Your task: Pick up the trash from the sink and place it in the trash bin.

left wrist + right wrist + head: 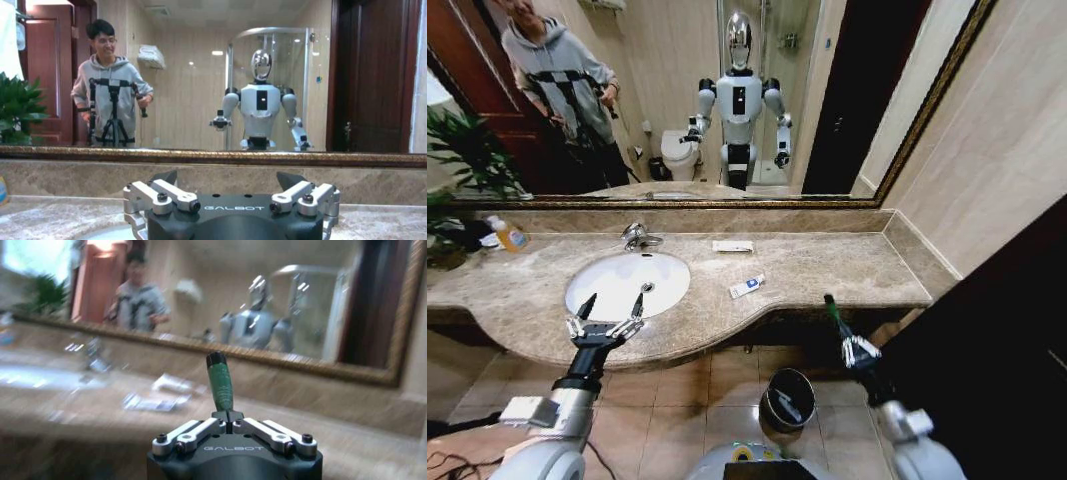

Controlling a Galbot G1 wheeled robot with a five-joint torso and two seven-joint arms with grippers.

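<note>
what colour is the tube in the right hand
Green with a black cap, clearest in the right wrist view.
</note>
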